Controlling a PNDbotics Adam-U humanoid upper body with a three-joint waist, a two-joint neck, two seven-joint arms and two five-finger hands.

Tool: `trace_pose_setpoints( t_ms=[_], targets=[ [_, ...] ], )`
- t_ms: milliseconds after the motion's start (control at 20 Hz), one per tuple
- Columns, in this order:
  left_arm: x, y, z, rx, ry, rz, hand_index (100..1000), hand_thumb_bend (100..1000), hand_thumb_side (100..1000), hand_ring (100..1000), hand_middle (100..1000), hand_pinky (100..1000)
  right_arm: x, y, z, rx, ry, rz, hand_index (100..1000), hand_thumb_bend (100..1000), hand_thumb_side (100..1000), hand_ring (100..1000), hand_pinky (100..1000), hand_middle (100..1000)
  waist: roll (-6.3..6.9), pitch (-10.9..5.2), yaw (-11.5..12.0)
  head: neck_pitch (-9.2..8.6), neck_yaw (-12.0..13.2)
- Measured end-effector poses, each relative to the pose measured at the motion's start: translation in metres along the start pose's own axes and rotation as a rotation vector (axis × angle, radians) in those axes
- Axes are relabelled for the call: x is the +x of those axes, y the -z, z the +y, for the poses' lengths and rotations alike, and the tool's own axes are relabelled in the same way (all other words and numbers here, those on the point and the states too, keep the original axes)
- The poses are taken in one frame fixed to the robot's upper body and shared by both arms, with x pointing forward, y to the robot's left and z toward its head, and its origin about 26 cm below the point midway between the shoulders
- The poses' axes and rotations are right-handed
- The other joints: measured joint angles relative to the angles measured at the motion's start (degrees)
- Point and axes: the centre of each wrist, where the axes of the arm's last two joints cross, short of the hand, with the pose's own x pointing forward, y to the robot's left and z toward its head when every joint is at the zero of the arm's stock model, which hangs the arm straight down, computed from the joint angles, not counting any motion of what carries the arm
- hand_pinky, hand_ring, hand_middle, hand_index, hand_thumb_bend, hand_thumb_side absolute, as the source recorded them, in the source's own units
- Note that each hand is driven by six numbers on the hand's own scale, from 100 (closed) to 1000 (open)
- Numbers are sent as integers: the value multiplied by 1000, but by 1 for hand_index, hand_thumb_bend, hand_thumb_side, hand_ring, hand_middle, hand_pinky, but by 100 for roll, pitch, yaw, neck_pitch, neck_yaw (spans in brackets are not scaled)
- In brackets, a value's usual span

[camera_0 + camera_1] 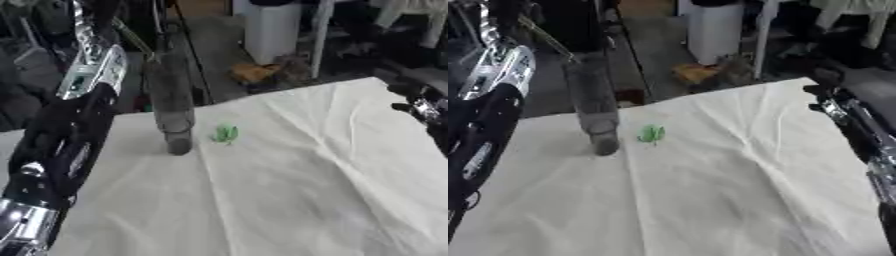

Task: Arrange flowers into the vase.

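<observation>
A tall grey glass vase [172, 107] stands upright on the white cloth, left of centre. A small green leafy piece [226, 133] lies on the cloth just right of the vase's foot. A thin stem [551, 41] slants down towards the vase's mouth from the upper left. My left arm [74, 115] rises from the lower left corner to the top edge, left of the vase. Its hand [566, 20] is out of view above the top edge. My right arm [850, 125] runs along the right edge, and its hand [409, 95] is a dark shape over the cloth's far right corner.
The white cloth [297, 190] is wrinkled and covers the table from the vase to the near edge. Beyond the far edge are a white bin [271, 30], chair legs and something orange [254, 72] on the floor.
</observation>
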Motion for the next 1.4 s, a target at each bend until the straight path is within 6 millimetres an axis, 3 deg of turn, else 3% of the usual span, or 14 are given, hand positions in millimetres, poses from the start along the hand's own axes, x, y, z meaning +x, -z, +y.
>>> trace_pose_setpoints(
  t_ms=[550,1400],
  targets=[
    [-19,-2,12,51,69,66,100,1000,268,100,100,100,0,1,1,10,0,6,1000,100,805,1000,897,858,70,2,-196,-50,67],
    [-49,-6,36,170,204,167,100,1000,292,100,100,100,2,2,1,17,-5,6,1000,100,809,1000,897,857,141,44,-291,-52,146]
  ],
)
